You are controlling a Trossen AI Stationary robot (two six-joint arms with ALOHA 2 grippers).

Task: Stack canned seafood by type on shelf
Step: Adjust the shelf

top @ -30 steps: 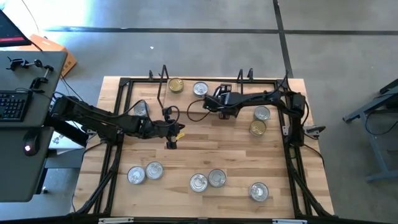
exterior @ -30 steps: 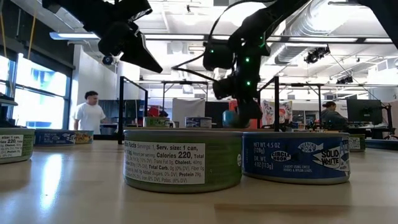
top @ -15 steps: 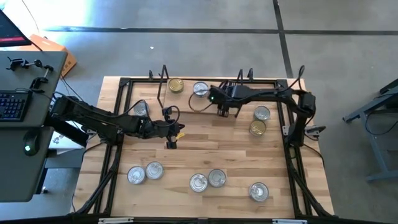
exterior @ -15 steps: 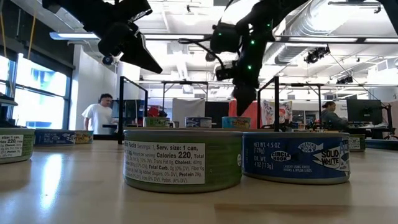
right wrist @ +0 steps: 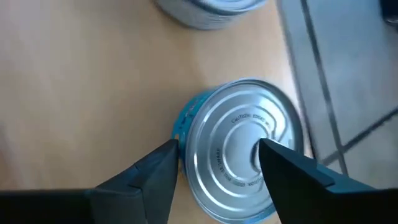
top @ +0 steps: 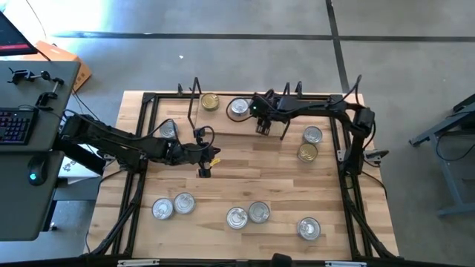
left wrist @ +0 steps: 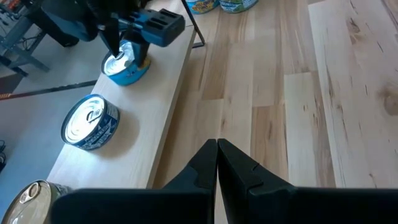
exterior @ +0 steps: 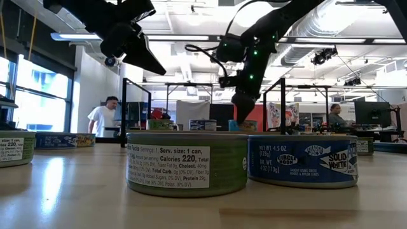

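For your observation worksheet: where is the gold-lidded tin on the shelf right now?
In the high view, the gold-lidded tin sits at the far edge on the shelf, left of centre, with a silver-lidded tin beside it on its right.

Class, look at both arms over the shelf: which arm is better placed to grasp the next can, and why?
The right arm. Its claw is open directly above a silver-lidded blue can on the shelf. The left claw is shut over the bare tabletop, away from any can.

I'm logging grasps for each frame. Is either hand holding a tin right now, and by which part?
Neither. The right hand is open, one finger at each side of a blue tin on the shelf without gripping it. The left hand is shut on nothing.
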